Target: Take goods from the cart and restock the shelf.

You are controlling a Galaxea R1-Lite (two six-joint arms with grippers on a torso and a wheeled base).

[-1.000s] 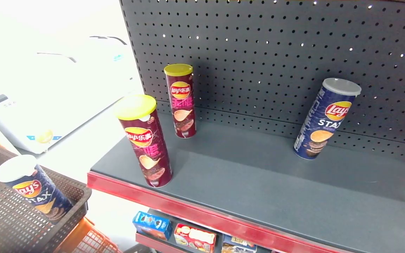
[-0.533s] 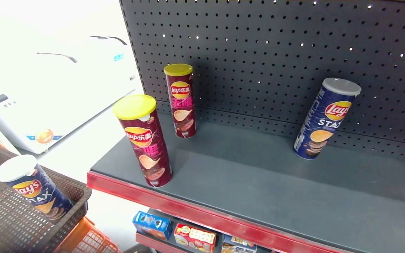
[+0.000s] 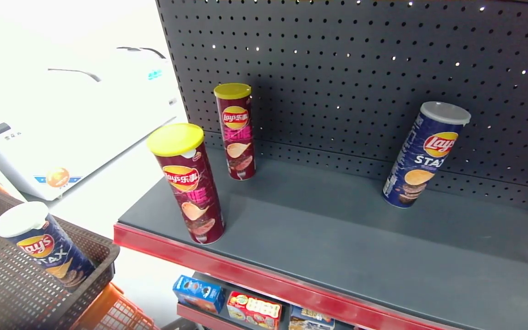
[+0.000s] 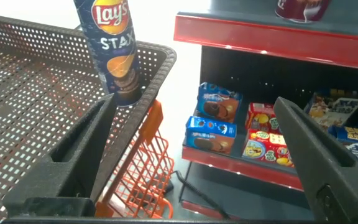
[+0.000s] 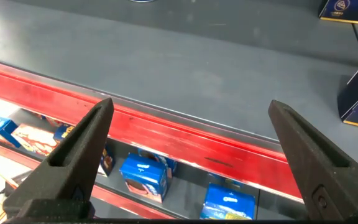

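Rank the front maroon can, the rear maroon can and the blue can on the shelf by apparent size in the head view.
1. Front maroon can
2. Blue can on the shelf
3. Rear maroon can
The front can stands nearest the camera, so true sizes stay unsure.

left gripper [image 4: 188,158]: jaws spread wide, two black fingers [image 4: 79,149] leaning inward toward the tips, gap between them free. right gripper [image 5: 188,155]: same pose, fingers [image 5: 73,155] wide apart, tips level with each other.
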